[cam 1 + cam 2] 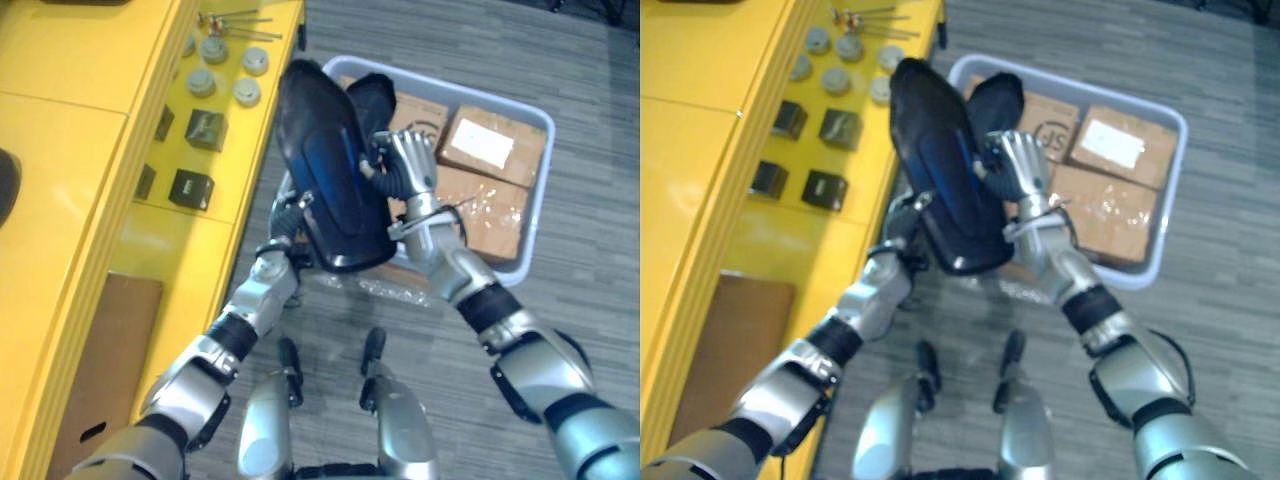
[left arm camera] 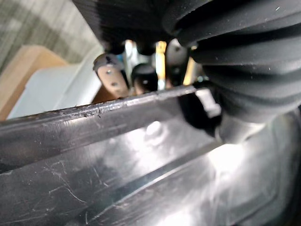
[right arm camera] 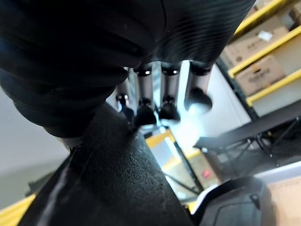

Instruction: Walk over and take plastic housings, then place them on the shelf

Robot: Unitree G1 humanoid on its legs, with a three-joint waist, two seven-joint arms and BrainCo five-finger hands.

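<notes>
Glossy black plastic housing (image 1: 330, 190), scuffed inside, matt cardboard boxes (image 1: 490, 150), smooth grey plastic bin (image 1: 541, 180), glossy yellow shelf (image 1: 60, 150)

1. The yellow shelf (image 1: 60, 150) runs along the robot's left; round grey caps (image 1: 201, 80), dark blocks (image 1: 205, 129) and thin metal pins (image 1: 235, 18) lie on its lower level
2. The grey floor (image 1: 590, 250) carries a pale bin (image 1: 545, 130) just beside the shelf, with brown cardboard boxes (image 1: 495, 145) inside

Arms (image 1: 262, 290) silver-grey, black-banded. Right hand (image 1: 408, 160): silver fingers (image 3: 167, 89), dark tips, ribbed dark cover, possibly screws.
</notes>
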